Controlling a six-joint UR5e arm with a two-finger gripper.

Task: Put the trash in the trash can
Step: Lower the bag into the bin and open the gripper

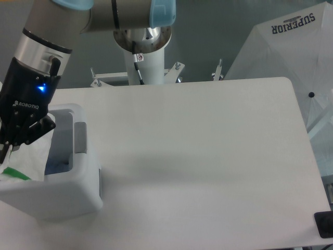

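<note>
At the left edge of the frame I see my gripper (7, 148) pinched shut on the wrapper (23, 159), which hangs just below it over the bin (73, 192).

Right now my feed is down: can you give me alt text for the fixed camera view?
The claw hangs over the open white trash can at the table's left edge, gripping a white wrapper with a green edge strip that dangles over the can. Something bluish lies in the can. The rest of the white table is bare, and white fabric printed SUPERIOR stands behind its right corner.
</note>
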